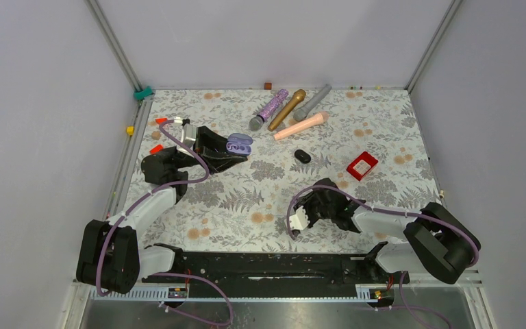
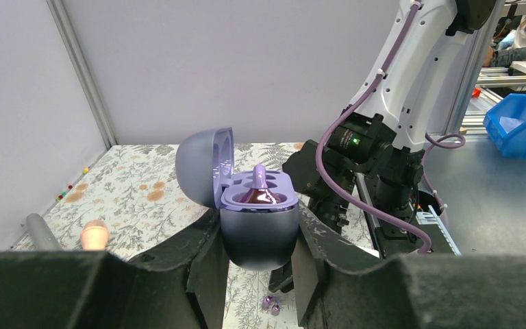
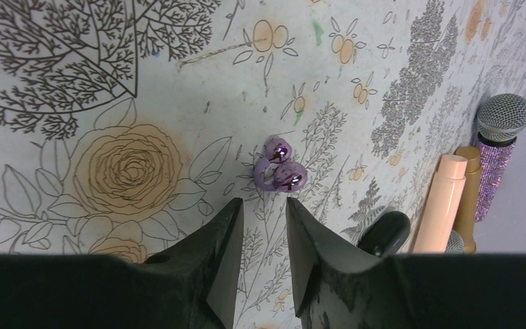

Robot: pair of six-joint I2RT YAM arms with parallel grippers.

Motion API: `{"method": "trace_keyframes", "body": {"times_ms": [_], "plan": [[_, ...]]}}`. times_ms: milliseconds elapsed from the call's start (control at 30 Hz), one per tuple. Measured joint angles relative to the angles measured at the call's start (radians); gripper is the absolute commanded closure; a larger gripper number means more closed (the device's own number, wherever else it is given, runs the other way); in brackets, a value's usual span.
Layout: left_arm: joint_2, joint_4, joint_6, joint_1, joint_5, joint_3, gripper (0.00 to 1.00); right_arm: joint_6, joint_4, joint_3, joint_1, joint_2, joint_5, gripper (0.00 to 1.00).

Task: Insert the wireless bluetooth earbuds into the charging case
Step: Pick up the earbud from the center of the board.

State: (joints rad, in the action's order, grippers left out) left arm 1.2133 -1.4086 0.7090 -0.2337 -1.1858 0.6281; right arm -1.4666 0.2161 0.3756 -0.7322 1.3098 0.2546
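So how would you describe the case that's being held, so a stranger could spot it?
Look at the left half of the flowered table, where the left gripper is shut on a lilac charging case. Unlike the closed black case lying mid-table, its lid is flipped open with a glossy purple earbud standing inside.

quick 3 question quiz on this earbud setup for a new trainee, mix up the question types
1. True or false: the left gripper holds the purple case with its lid open.
2. The loose purple earbud lies: A) in a gripper's grasp, B) on the cloth just ahead of the right gripper, C) off the edge.
3. How many microphones lie at the cloth's far end?
Key: 1 true; 2 B; 3 four.
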Motion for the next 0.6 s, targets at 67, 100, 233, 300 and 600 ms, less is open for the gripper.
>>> {"method": "trace_keyframes", "body": {"times_ms": [67,100,233,300,600], "plan": [[0.0,0.0,0.0,0.0,0.0,0.0,0.85,-0.006,0.0,-0.003,0.0,0.001,0.001,0.65],[0.0,0.0,0.0,0.0,0.0,0.0,0.85,-0.008,0.003,-0.003,0.0,0.004,0.001,0.64],[0.0,0.0,0.001,0.0,0.0,0.0,0.86,-0.019,0.032,0.007,0.0,0.037,0.0,0.64],[0.0,0.0,0.001,0.0,0.0,0.0,0.86,-0.023,0.047,0.014,0.0,0.05,0.0,0.64],[0.002,0.0,0.008,0.0,0.0,0.007,0.86,-0.032,0.046,0.014,0.0,0.055,0.001,0.65]]}}
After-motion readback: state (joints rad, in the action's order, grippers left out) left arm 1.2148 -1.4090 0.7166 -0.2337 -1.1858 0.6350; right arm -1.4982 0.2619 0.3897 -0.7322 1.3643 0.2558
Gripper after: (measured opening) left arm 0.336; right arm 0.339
